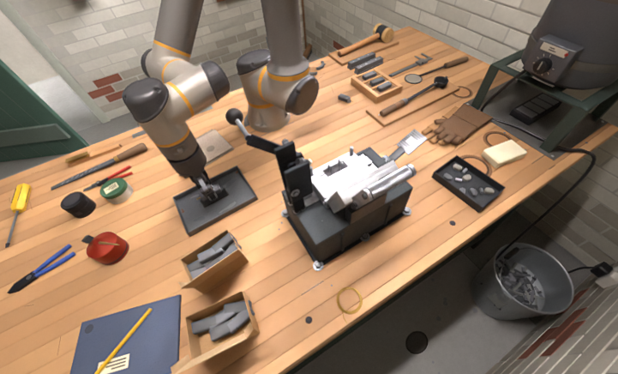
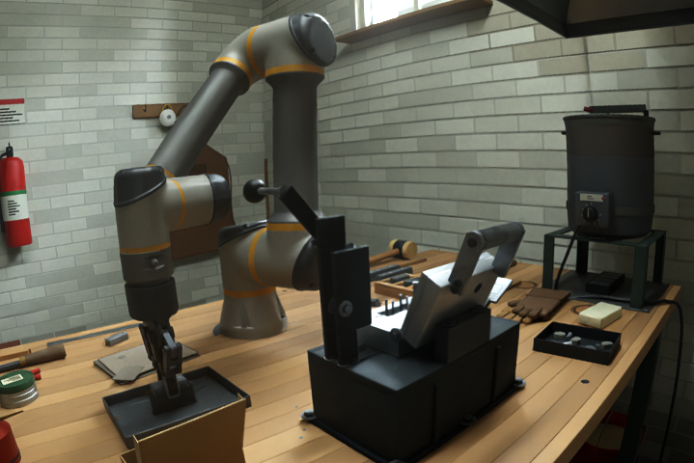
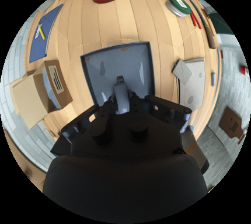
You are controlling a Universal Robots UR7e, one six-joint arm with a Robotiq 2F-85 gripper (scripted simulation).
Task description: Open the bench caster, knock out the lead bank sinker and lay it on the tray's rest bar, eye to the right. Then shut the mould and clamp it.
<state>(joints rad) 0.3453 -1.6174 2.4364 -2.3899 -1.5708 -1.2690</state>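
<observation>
The lead bank sinker (image 3: 121, 96) is pale grey with a small eye at its far end. It sits low over the dark tray (image 1: 215, 199) on the bench's left half, at the tray's rest bar (image 2: 171, 401). The bench caster (image 1: 348, 200) stands in the middle of the bench. Its mould lid (image 2: 451, 292) is tilted open and its clamp lever (image 1: 255, 137) is raised. My gripper (image 1: 210, 193) reaches straight down into the tray. It is closed and holds the sinker.
The melting pot (image 2: 610, 174) stands on a frame at the bench's right end. Two cardboard boxes (image 1: 215, 260) of grey ingots sit in front of the tray. A red can (image 1: 107, 248), pliers, a tin and a screwdriver lie to the left. A small parts tray (image 1: 468, 183) lies right of the caster.
</observation>
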